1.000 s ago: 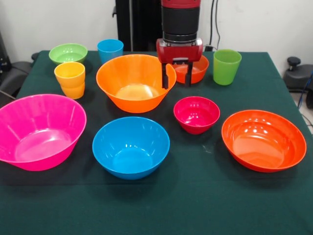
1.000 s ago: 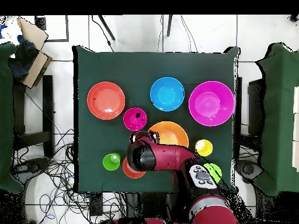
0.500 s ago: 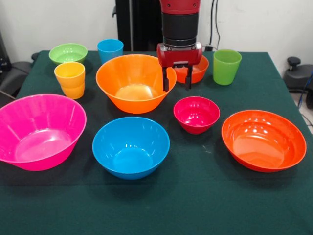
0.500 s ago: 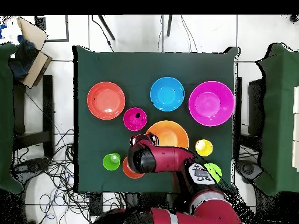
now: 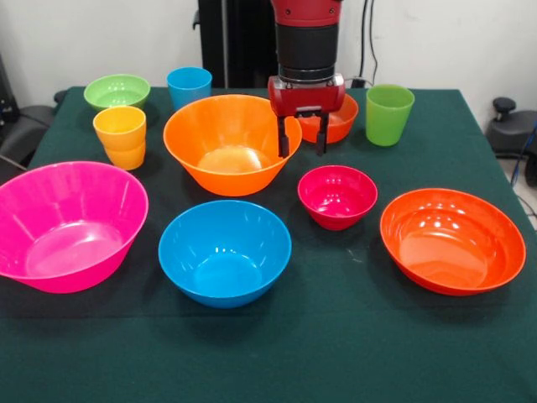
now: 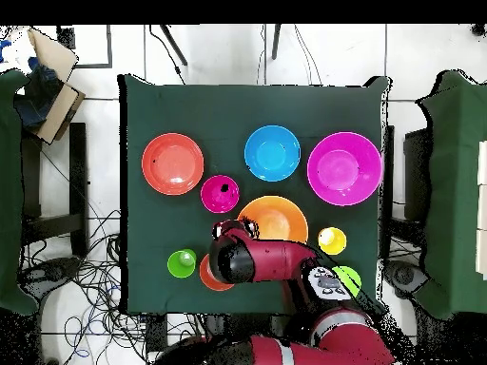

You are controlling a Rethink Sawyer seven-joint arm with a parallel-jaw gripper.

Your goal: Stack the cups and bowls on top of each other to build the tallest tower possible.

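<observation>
Jaws parted on the gripper straddling the right rim of the big orange bowl, big pink bowl far left, yellow-orange cup, medium blue bowl centre, small magenta bowl, wide red-orange bowl far right, nothing stacked.

My front camera sits raised above one side of the table, looking down, close in, facing the arm across it. My overhead camera looks straight down from high up, taking in the whole table and surrounding floor. Both views share the tabletop, turned half round.
</observation>
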